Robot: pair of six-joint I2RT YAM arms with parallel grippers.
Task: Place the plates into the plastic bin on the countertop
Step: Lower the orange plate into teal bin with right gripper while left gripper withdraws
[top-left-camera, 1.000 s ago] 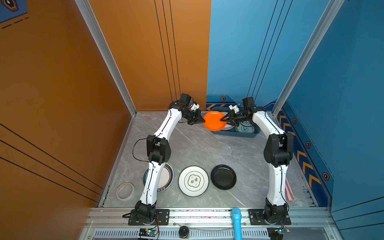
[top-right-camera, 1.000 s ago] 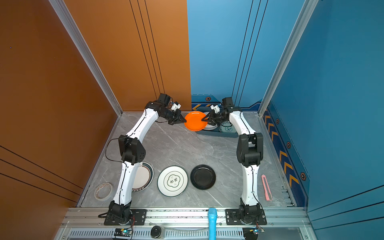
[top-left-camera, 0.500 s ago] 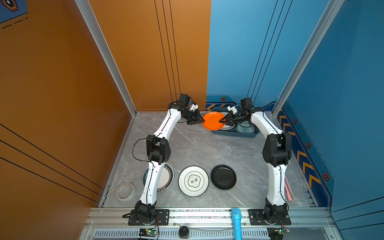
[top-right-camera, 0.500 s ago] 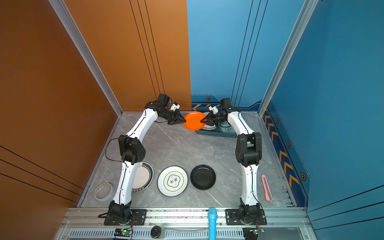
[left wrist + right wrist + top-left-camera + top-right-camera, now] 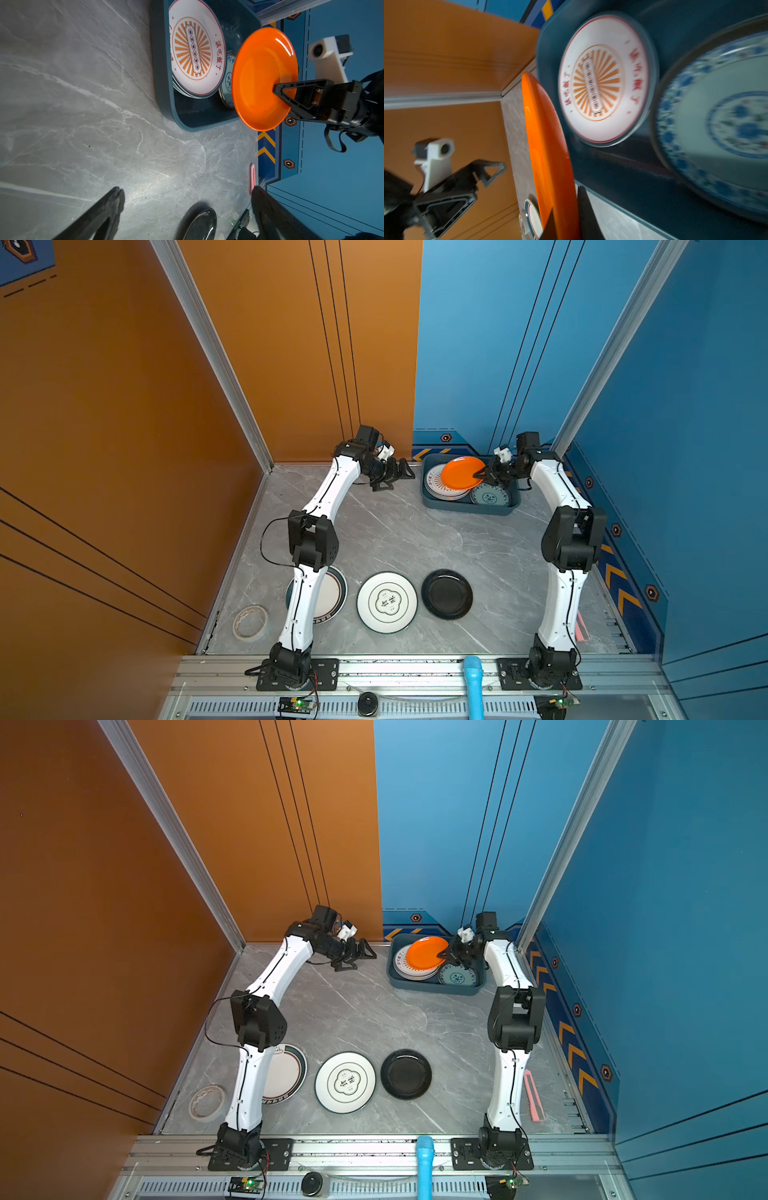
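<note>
I read the orange plate (image 5: 460, 472) clamped at its rim by the right tool (image 5: 481, 475), tilted over the plastic bin (image 5: 465, 509), hiding part of the sunburst plate (image 5: 433, 486). Left tool (image 5: 397, 481): released, empty, beside the bin. Left arm (image 5: 306, 605) covers half the dark-rimmed plate (image 5: 336, 593).

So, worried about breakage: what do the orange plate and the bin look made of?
Orange plate: glossy, uniform colour, sharp highlight near its rim; probably melamine or plastic, glazed ceramic possible. Plastic bin: dark teal, soft sheen, rounded moulded corners; looks like plastic.
</note>
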